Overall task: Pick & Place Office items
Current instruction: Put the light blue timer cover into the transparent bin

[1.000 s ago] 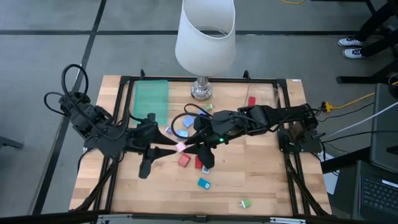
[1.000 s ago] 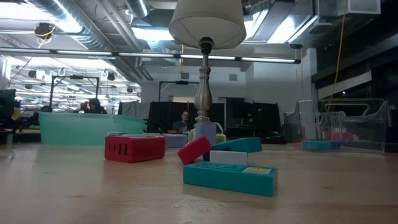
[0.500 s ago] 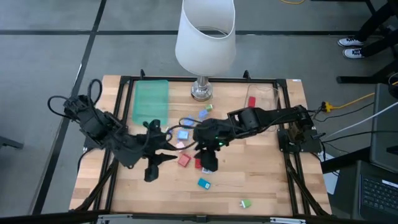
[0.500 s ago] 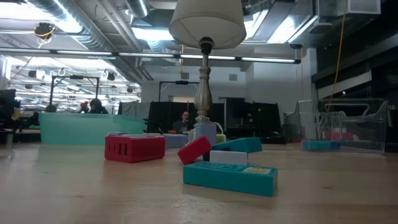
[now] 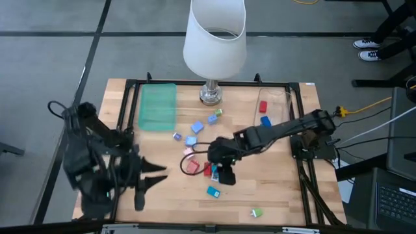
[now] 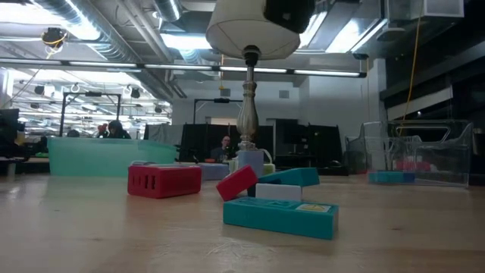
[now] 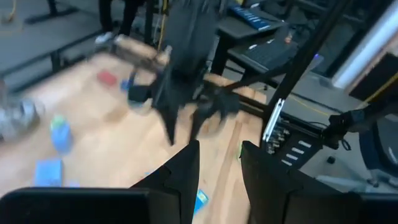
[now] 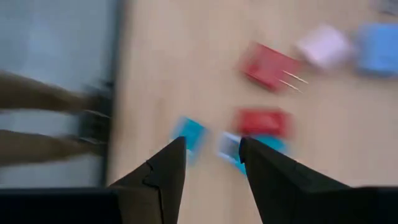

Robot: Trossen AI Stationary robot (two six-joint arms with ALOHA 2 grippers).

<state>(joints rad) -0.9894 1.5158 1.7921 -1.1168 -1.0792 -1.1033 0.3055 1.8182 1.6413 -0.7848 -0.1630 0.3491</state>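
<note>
The office items lie scattered mid-table: blue pieces, a pink one, two red ones, a blue one and a green one. My right gripper hangs open well above the red and blue pieces, tipped down, with nothing between its fingers. My left gripper is open and empty near the table's left front. In the low view a red block and a teal block rest flat on the wood.
A green bin lies at the far left. A lamp stands on its base at the far middle. A clear bin at the far right holds a red piece and a blue piece.
My left gripper has drawn back from the middle toward the table's left near corner, sinking and rolling as it went. My right gripper has come down toward the red and blue pieces and tipped more steeply. The pieces have stayed in place.
</note>
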